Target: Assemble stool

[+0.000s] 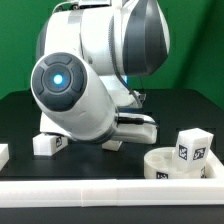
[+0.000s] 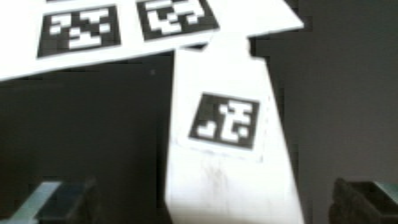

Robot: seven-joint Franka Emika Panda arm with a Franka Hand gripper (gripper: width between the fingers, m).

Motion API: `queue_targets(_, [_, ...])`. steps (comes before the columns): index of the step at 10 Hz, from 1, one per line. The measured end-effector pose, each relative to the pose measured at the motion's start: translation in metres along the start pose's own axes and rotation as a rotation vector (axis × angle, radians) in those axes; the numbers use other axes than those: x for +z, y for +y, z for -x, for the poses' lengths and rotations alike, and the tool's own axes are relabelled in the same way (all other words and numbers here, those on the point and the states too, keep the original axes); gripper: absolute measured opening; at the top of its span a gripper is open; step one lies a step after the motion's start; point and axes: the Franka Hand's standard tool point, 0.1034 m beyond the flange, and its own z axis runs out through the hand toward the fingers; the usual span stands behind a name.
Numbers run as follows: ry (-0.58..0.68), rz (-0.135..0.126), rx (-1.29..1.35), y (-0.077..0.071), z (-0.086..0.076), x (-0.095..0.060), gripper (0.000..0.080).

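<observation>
gripper (image 2: pixel 214 200) spread wide around leg (image 2: pixel 222 115), gaps both sides

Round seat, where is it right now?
The round seat sits low on the exterior view's right, by the white front rail. A tagged leg block stands at its far side; the robot arm looms toward the view's left.

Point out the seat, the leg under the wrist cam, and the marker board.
seat (image 1: pixel 168 171): exterior view, front wall of its rim.
leg (image 2: pixel 224 120): wrist view, on its tag.
marker board (image 2: pixel 128 30): wrist view, white margin beside a tag.
</observation>
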Motion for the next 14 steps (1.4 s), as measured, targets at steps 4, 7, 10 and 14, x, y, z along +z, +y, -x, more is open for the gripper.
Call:
queue_targets(4, [-0.015, 0.006, -0.006, -0.001, -0.003, 0.009, 0.0649])
queue_targets(7, [-0.015, 0.013, -0.011, -0.005, -0.002, 0.011, 0.0535])
queue_targets(10, [-0.009, 0.015, -0.013, -0.006, -0.003, 0.010, 0.0327])
queue_targets(14, [0.001, 0.021, -0.022, -0.011, 0.000, 0.005, 0.0327])
